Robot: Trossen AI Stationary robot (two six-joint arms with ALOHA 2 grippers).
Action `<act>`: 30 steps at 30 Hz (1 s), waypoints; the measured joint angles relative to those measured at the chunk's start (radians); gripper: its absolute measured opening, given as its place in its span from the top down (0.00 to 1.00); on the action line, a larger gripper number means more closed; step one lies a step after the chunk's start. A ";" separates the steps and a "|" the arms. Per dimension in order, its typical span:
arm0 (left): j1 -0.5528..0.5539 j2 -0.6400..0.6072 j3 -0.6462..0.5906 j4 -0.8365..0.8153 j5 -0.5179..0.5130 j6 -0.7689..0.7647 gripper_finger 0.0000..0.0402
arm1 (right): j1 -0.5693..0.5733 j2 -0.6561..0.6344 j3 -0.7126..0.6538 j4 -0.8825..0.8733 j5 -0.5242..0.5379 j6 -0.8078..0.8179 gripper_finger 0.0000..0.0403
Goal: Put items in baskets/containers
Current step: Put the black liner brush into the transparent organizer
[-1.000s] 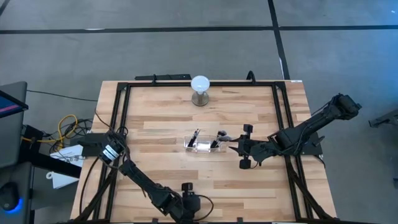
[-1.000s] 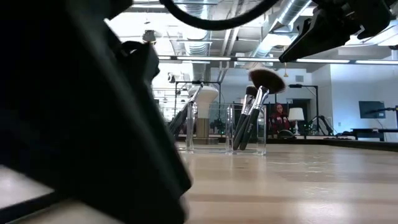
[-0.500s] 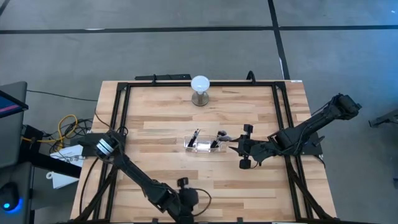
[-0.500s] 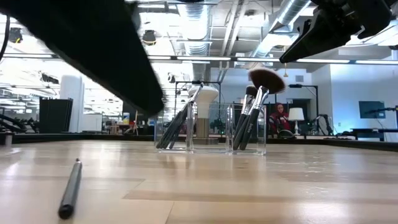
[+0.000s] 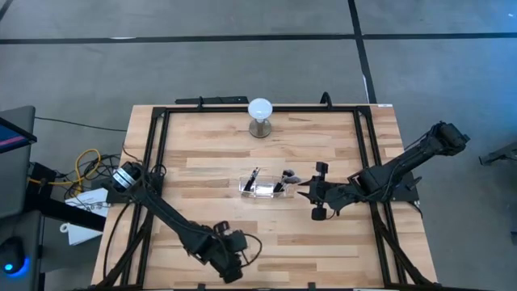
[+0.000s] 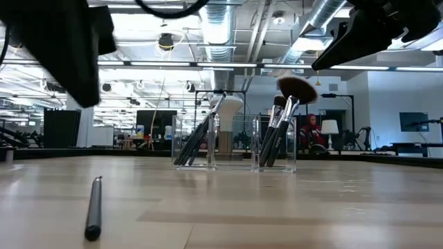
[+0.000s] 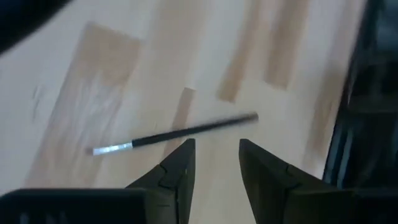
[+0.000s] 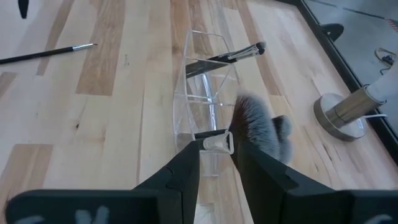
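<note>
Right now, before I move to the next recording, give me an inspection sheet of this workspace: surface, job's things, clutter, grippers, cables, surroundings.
Surface: wooden table inside a black frame.
Job's things: clear holder mid-table, several brushes standing in it, a fan brush among them; one loose brush lies flat on the table near the front edge.
Clutter: white globe on a metal base near the far edge.
Grippers: left gripper open above the loose brush, not touching it; right gripper beside the holder, partly open.
Cables: yellow and white cables off the table's left side.
Surroundings: grey floor; a person seated far behind the table.
</note>
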 joint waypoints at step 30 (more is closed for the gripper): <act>0.008 -0.007 -0.028 -0.101 0.040 0.850 0.70 | 0.008 0.000 0.000 0.008 -0.049 0.063 0.75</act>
